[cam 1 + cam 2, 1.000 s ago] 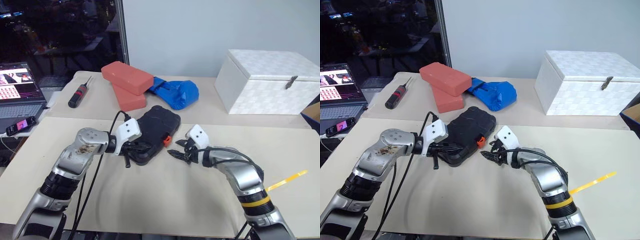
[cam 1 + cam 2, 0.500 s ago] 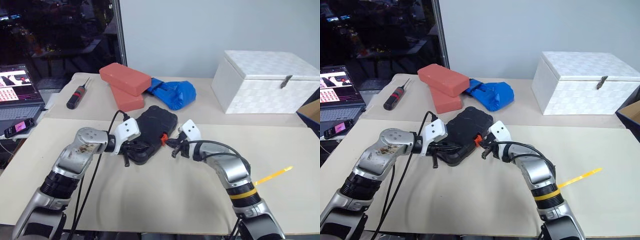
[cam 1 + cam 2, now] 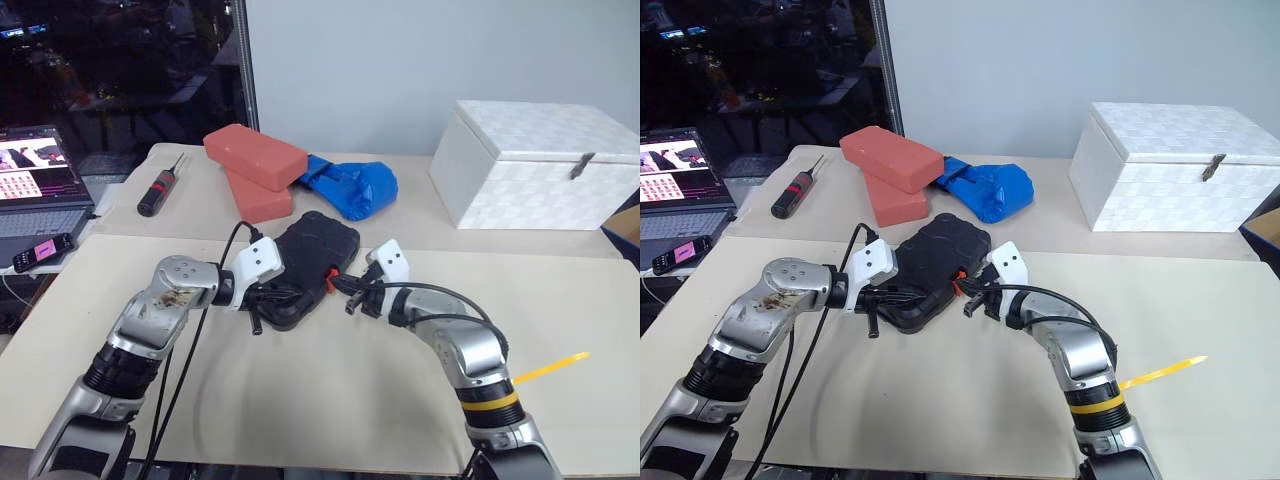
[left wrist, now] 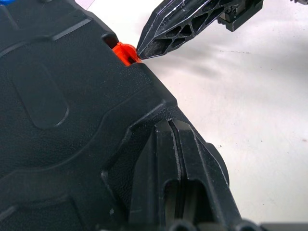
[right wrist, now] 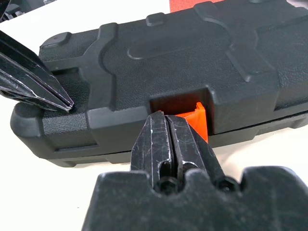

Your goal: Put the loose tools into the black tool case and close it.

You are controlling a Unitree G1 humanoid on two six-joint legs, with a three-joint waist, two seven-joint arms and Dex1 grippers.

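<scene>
The black tool case (image 3: 318, 252) lies on the near table with its lid down. One loose tool shows on the back table; any others are hidden. My left gripper (image 3: 290, 296) is shut and its tips press on the lid near the case's front-left corner (image 5: 67, 103). My right gripper (image 3: 346, 284) is shut too. Its joined tips (image 5: 166, 126) touch the small orange latch (image 5: 196, 119) on the case's front edge. In the left wrist view the right gripper's point (image 4: 144, 48) meets the latch (image 4: 123, 52) beside the black lid (image 4: 57, 120).
On the back table are two red bricks (image 3: 255, 155), a blue bundle (image 3: 352, 186), a white box (image 3: 545, 160) and a black tool with a red band (image 3: 158, 191). A laptop (image 3: 35, 185) and phone (image 3: 40, 250) sit far left. A yellow strip (image 3: 550, 368) lies right.
My right gripper has gone from open to shut and moved left to the orange latch. The left gripper has stayed put on the lid.
</scene>
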